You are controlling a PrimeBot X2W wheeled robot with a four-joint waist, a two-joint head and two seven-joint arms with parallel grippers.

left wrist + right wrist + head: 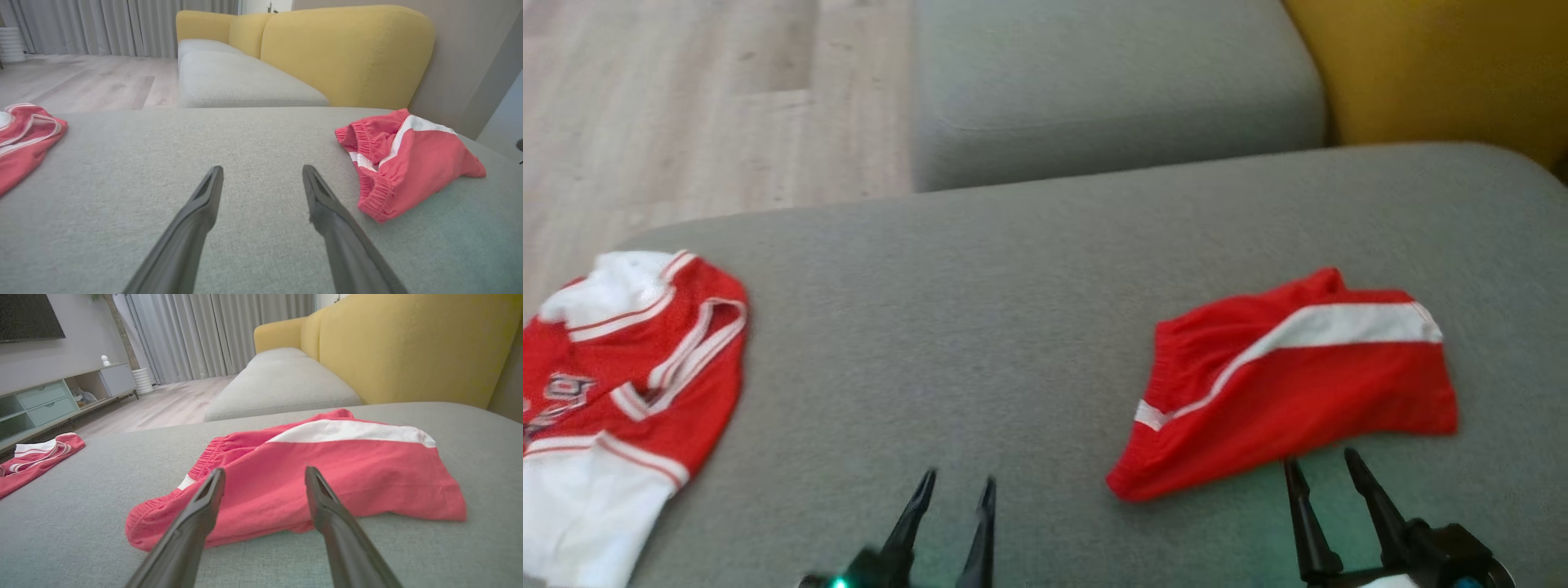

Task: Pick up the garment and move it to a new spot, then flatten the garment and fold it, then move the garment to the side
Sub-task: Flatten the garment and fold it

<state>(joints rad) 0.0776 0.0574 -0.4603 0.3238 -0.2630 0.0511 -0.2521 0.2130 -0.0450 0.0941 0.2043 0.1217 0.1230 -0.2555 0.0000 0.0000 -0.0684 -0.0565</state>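
Head view: red shorts (1298,384) and jersey (621,367) lie on the grey cushion (947,327); left gripper (960,478) and right gripper (1319,457) spread, empty.

Nothing legible here: grey lettering (565,387) on the red-and-white jersey (645,359) at the left is blurred, partly cut off, and can't be read.

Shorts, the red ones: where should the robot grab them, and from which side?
Probably the near edge of the shorts, coming in low from the robot's own side with the right hand. That hand is open and points straight at it. The cloth there puckers up a little off the cushion, so a finger could slide under.
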